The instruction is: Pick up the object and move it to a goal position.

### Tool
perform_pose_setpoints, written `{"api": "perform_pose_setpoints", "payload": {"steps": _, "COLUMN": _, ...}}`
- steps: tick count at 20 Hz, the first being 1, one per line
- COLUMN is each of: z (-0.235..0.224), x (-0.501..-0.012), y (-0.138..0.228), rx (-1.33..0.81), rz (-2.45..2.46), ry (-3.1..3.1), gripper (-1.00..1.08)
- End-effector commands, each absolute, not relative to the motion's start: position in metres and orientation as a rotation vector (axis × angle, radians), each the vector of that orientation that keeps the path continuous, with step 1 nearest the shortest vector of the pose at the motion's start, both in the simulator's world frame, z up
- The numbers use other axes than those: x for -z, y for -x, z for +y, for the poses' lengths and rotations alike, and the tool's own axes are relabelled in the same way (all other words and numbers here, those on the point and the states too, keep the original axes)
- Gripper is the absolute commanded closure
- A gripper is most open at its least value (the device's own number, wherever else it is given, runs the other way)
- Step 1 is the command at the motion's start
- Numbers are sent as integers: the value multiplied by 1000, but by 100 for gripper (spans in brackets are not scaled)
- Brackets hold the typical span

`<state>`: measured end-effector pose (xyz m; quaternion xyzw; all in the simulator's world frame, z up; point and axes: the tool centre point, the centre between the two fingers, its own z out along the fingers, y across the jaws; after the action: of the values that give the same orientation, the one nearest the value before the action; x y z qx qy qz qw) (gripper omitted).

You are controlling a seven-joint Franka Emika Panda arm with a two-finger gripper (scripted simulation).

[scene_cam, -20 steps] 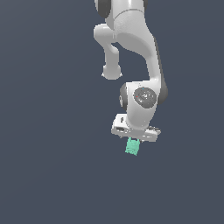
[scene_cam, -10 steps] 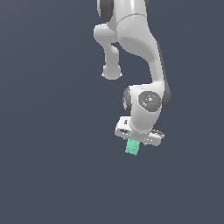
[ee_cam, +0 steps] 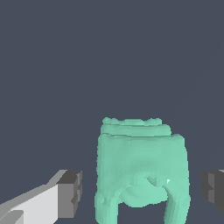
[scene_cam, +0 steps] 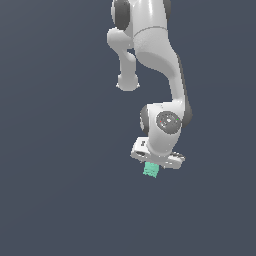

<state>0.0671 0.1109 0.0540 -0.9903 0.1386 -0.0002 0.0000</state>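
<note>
The object (scene_cam: 151,170) is a small mint-green blocky piece with a notched edge, lying on the dark grey floor. My white gripper (scene_cam: 154,164) hangs directly over it and hides its upper part in the exterior view. In the wrist view the object (ee_cam: 142,170) sits between my two dark fingertips (ee_cam: 70,192), with a gap on each side. The gripper (ee_cam: 141,190) is open and astride the object, not touching it.
The white arm (scene_cam: 160,60) reaches down from the top of the exterior view. A plain dark grey floor (scene_cam: 60,175) lies all around. No other objects and no goal marker show.
The gripper has sunk a little lower over the object and its wrist has shifted slightly. The object has not moved.
</note>
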Motion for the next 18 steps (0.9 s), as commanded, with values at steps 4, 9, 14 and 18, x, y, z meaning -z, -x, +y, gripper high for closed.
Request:
{"api": "perform_pose_setpoints", "payload": {"steps": 4, "z": 111, "x": -32, "y": -67, "rx": 0, "rz": 438, "ry": 3111, "gripper": -92}}
{"api": "perform_pose_setpoints", "payload": {"steps": 9, "z": 111, "x": -32, "y": -68, "rx": 0, "rz": 438, "ry": 3111, "gripper": 108}}
{"api": "perform_pose_setpoints", "payload": {"steps": 14, "z": 111, "x": -32, "y": -68, "rx": 0, "rz": 438, "ry": 3111, "gripper": 108}}
{"api": "perform_pose_setpoints", "payload": {"steps": 18, "z": 111, "x": -32, "y": -68, "rx": 0, "rz": 438, "ry": 3111, "gripper": 108}}
